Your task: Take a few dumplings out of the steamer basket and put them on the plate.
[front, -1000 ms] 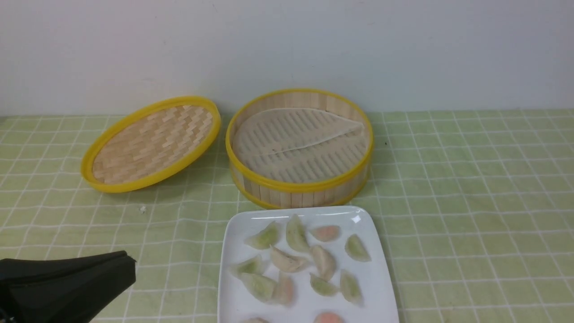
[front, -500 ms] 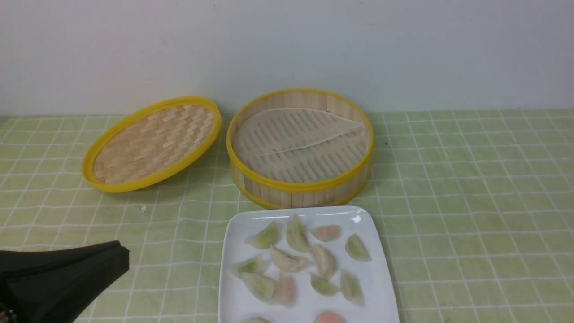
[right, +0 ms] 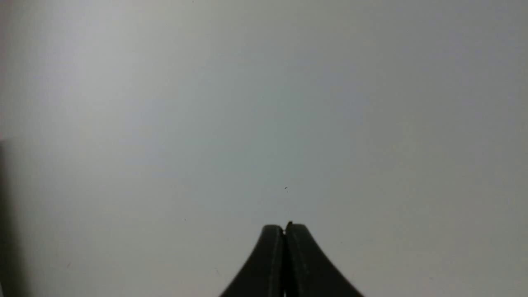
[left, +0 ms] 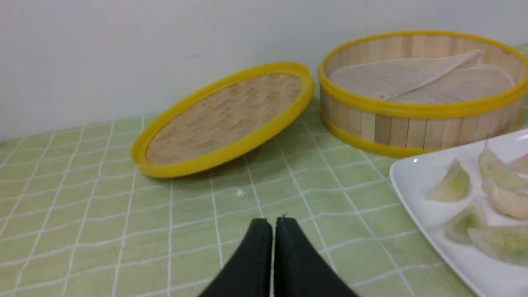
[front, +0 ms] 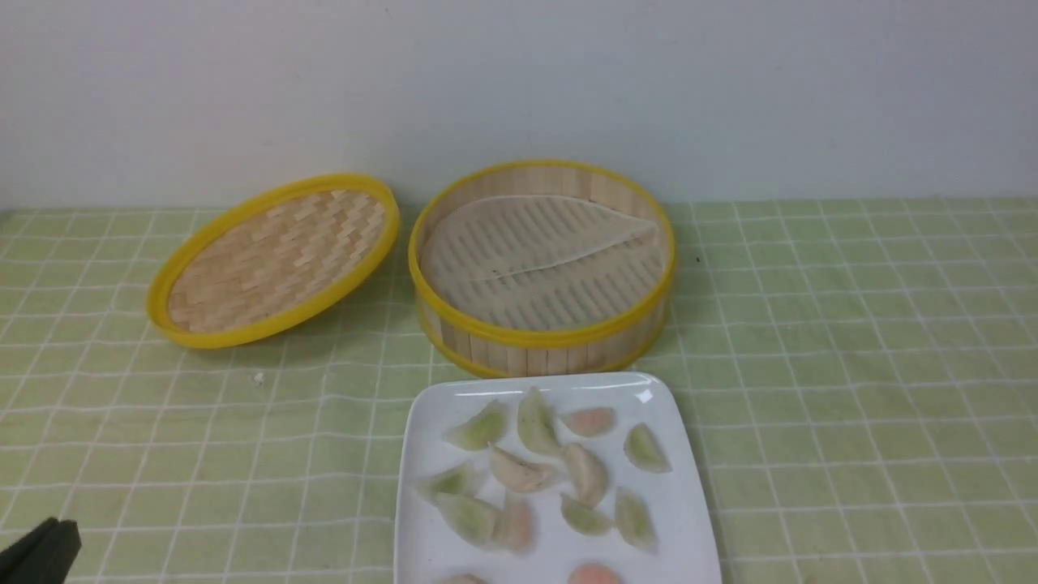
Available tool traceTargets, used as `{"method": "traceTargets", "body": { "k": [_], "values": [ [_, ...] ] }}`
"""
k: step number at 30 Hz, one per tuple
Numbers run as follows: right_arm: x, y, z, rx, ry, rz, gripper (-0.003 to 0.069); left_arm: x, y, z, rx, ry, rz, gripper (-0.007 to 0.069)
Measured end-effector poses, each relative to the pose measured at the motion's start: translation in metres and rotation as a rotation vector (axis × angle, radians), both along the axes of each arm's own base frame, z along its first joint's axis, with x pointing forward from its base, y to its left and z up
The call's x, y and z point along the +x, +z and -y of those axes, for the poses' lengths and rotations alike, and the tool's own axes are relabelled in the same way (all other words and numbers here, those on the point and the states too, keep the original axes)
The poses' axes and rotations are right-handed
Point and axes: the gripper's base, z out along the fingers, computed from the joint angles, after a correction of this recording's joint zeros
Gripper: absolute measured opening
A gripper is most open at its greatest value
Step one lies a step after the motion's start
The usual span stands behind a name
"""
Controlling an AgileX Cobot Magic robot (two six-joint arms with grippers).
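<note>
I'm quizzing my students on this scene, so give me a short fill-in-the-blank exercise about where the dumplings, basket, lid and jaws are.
1. All the dumplings lie on the white ____.
2. The steamer basket holds only its liner and no ____.
3. The woven lid lies to the basket's ____ in the front view.
4. The left gripper has its jaws ____.

Missing words: plate; dumplings; left; shut
</note>
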Motion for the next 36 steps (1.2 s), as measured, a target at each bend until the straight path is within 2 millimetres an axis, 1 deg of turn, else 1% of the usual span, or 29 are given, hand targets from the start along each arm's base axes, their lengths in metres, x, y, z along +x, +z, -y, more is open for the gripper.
{"method": "traceTargets", "body": {
  "k": [1, 3, 10, 15, 19, 36],
  "values": [
    [0.000, 0.000, 0.000, 0.000, 0.000, 0.000, -0.0015, -0.001, -0.006, 0.000, 0.001, 0.002, -0.005, -0.0006],
    [0.000, 0.000, 0.000, 0.000, 0.000, 0.000, -0.0015, -0.002, -0.012, 0.000, 0.002, 0.002, -0.008, -0.0006],
    [0.000, 0.000, 0.000, 0.000, 0.000, 0.001, -0.0015, -0.003, -0.017, -0.001, 0.053, 0.003, -0.049, -0.0006],
    [0.000, 0.000, 0.000, 0.000, 0.000, 0.001, -0.0015, -0.004, -0.022, -0.004, 0.064, 0.050, -0.107, -0.0006],
    [0.000, 0.000, 0.000, 0.000, 0.000, 0.001, -0.0015, -0.004, -0.023, -0.006, 0.062, 0.079, -0.118, -0.0006],
    [0.000, 0.000, 0.000, 0.001, 0.001, 0.000, -0.0015, -0.004, -0.023, -0.006, 0.062, 0.079, -0.119, -0.0006]
  ]
}}
